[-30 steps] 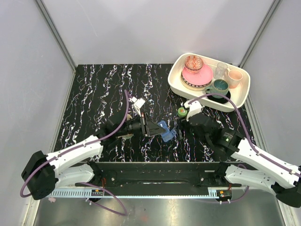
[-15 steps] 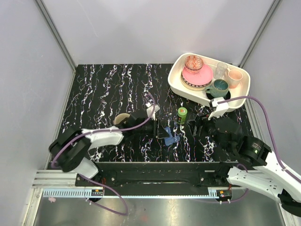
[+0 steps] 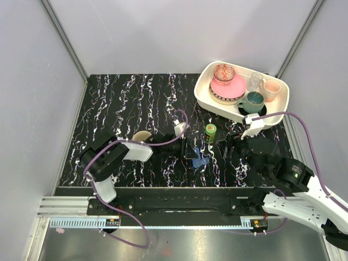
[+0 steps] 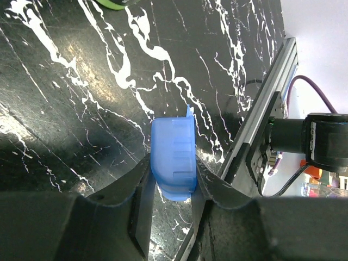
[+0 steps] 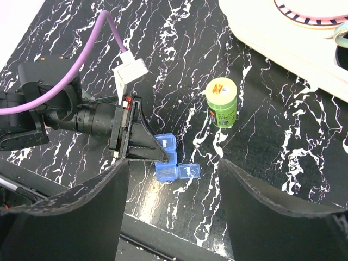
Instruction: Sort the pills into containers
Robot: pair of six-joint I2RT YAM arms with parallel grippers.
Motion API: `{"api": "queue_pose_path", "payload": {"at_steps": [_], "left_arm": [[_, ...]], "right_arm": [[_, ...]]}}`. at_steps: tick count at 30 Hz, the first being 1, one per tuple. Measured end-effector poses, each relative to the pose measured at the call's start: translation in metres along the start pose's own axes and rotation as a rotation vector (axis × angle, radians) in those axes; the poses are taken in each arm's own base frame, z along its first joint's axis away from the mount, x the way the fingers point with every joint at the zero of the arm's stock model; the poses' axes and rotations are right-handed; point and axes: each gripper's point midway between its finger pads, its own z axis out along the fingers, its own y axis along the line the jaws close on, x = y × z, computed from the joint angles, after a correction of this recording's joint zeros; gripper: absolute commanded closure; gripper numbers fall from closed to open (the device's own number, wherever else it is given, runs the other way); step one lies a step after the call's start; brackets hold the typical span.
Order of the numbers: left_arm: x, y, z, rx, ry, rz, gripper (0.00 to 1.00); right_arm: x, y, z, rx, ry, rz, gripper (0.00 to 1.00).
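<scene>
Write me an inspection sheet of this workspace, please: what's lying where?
Surface: black marbled tabletop, no loose pills seen.
Job's things: blue pill box, one lid flipped open; small green bottle nearby, apart.
Clutter: cream tray far right holding pink plate, teal mug, glass, pale cup; beige round item left of the pill box.
Grippers: left gripper shut on the pill box; right gripper open, empty, right of it.
Cables: purple cable on each arm.
Surroundings: grey walls; nothing else seen.

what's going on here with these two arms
The left fingers are clamped on the small blue pill box near the front edge of the black table. The right fingers stand open above it, holding nothing. A green pill bottle stands upright nearby. No loose pills are visible.
</scene>
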Motion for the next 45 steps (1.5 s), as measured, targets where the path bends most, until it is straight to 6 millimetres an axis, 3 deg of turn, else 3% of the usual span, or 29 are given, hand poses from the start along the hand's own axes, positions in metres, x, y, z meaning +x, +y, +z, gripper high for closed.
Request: {"api": "queue_pose_path", "payload": {"at_steps": [3, 15, 27, 32, 37, 42, 45], "left_arm": [[0.004, 0.006, 0.005, -0.008, 0.016, -0.009, 0.66], [0.0, 0.01, 0.008, -0.04, 0.04, 0.012, 0.54], [0.006, 0.034, 0.002, -0.171, 0.09, 0.004, 0.48], [0.001, 0.031, -0.007, -0.209, 0.089, 0.023, 0.45], [-0.02, 0.002, -0.028, -0.194, 0.05, 0.088, 0.38], [-0.062, -0.057, -0.067, -0.14, -0.088, 0.213, 0.26], [-0.08, -0.088, -0.097, -0.115, -0.184, 0.276, 0.23]], "right_arm": [[0.003, 0.0, 0.002, 0.004, 0.008, -0.005, 0.27], [0.01, -0.002, 0.004, 0.011, 0.024, -0.009, 0.25], [0.011, -0.003, 0.005, 0.015, 0.027, -0.012, 0.25], [0.011, -0.005, 0.006, 0.031, 0.024, -0.012, 0.24], [0.021, -0.009, 0.025, 0.112, 0.075, -0.053, 0.12], [0.038, -0.008, 0.064, 0.239, 0.181, -0.144, 0.08], [0.045, -0.011, 0.088, 0.307, 0.242, -0.172, 0.08]]}}
